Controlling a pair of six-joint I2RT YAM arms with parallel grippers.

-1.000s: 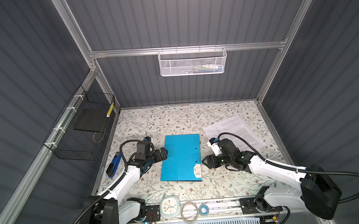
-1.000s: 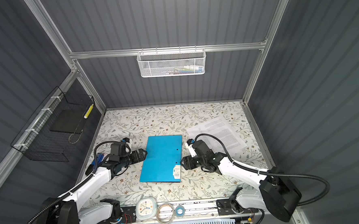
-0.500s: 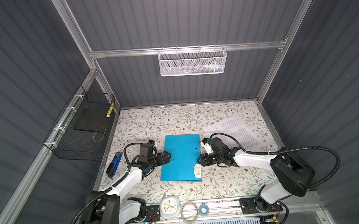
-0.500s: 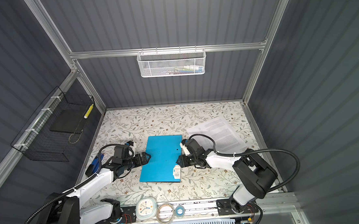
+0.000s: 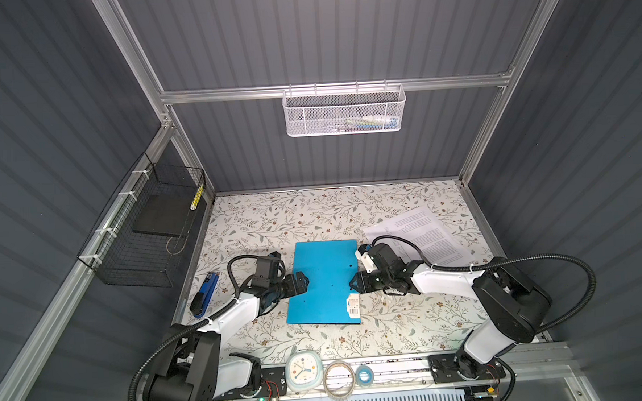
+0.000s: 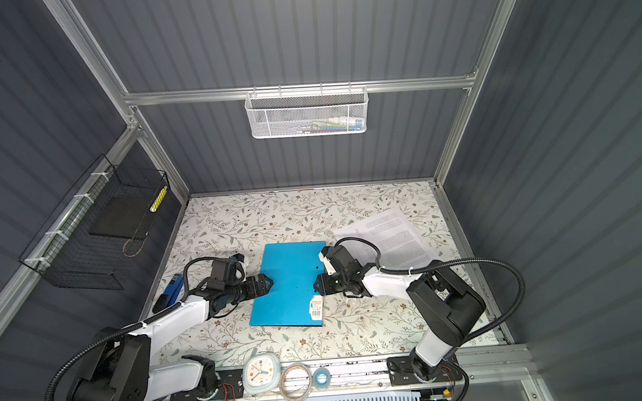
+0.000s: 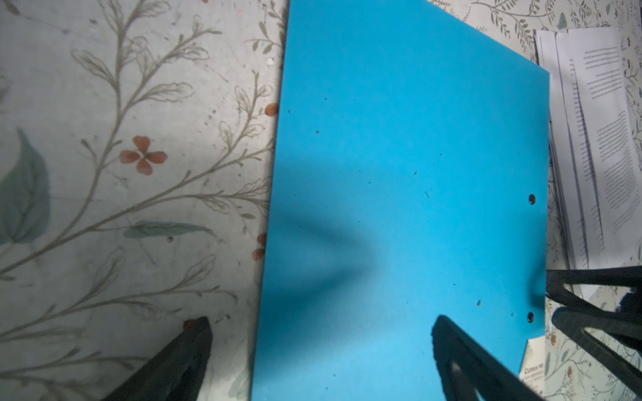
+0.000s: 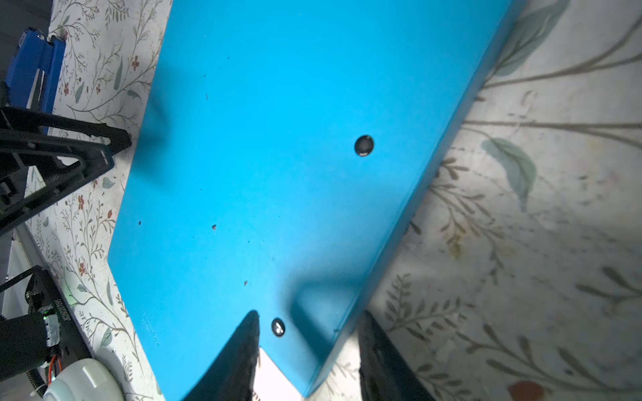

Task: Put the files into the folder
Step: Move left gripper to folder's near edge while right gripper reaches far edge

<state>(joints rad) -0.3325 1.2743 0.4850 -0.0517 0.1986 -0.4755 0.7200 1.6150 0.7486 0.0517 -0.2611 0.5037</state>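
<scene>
The folder (image 5: 323, 280) (image 6: 290, 282) lies shut and flat on the flowered tabletop, blue cover up, with a white barcode sticker at its near right corner. The files (image 5: 423, 237) (image 6: 393, 239) lie loose on the table behind and to the right of it. My left gripper (image 5: 303, 282) (image 7: 321, 321) stands wide open across the folder's (image 7: 399, 173) left edge, one finger over the table and one over the cover. My right gripper (image 5: 352, 284) (image 8: 311, 317) is at the right edge of the folder (image 8: 278, 139). Its jaws are half narrowed astride that edge, with a gap still showing.
A blue-black stapler (image 5: 204, 300) lies left of my left arm. A clock (image 5: 304, 370) and tape rolls (image 5: 338, 374) sit on the front rail. A black wire basket (image 5: 151, 233) hangs on the left wall, a white mesh basket (image 5: 345, 111) on the back wall.
My right gripper has moved left onto the folder's right edge and its jaws have narrowed. My left gripper has edged right over the folder's left edge, still wide open.
</scene>
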